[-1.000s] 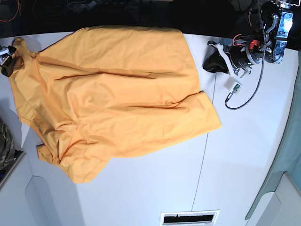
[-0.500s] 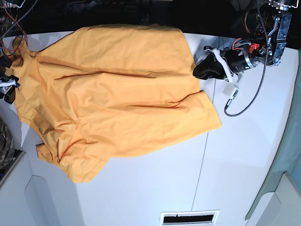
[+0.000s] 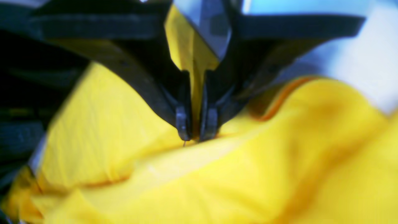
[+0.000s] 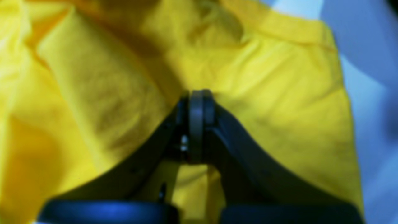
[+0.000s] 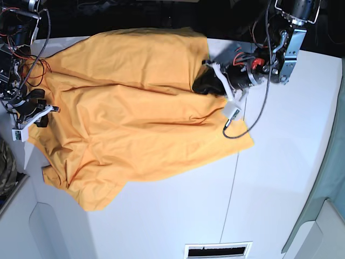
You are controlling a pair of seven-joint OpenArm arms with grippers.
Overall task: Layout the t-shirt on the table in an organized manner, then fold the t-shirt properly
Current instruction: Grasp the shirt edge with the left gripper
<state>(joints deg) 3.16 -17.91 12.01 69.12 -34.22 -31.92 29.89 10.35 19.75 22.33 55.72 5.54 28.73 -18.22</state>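
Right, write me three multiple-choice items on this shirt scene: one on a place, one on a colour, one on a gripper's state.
1. Where does the t-shirt lie?
A. spread on the table
B. hung from a rack
C. packed in a box

2. What colour is the t-shirt?
A. navy blue
B. orange-yellow
C. grey

3. How does the left gripper stand?
A. wide open above bare table
B. out of every view
C. fingers drawn nearly together on a fold of the shirt

Answers:
1 A, the base view shows it spread over the white top.
2 B, all three views show that colour.
3 C, the left wrist view shows yellow cloth between the tips.
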